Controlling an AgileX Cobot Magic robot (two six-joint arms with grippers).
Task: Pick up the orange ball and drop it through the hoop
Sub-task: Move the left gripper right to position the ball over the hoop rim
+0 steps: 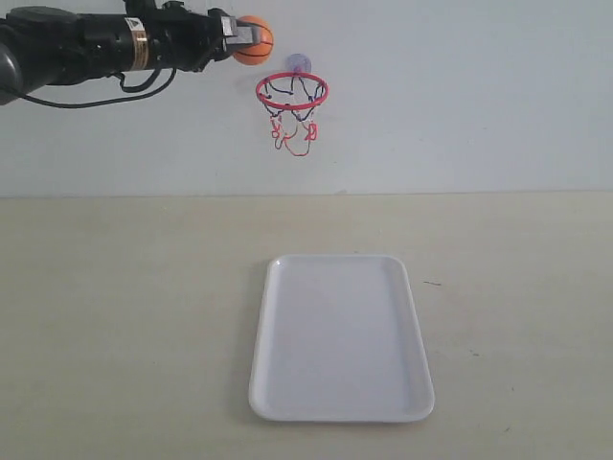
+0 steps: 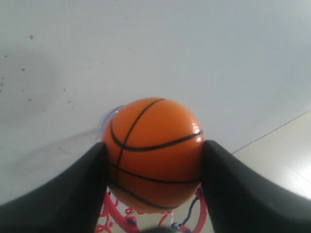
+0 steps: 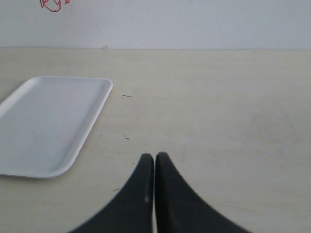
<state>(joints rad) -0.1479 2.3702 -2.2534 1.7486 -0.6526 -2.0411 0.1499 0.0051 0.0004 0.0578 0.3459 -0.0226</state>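
The orange ball (image 1: pixel 255 41) with black seams is held high against the white wall, with my left gripper (image 1: pixel 241 38) shut on it. It hangs just left of and above the hoop (image 1: pixel 291 91), whose red rim and string net stick to the wall by a clear suction cup (image 1: pixel 298 64). In the left wrist view the orange ball (image 2: pixel 152 153) fills the space between both black fingers, with the hoop's red rim (image 2: pixel 114 209) showing beneath it. My right gripper (image 3: pixel 154 156) is shut on nothing, low over the table; it does not appear in the exterior view.
A white rectangular tray (image 1: pixel 340 337) lies on the beige table below the hoop; in the right wrist view the tray (image 3: pixel 48 124) is off to one side of the shut fingers. The left arm (image 1: pixel 86 48) stretches along the wall.
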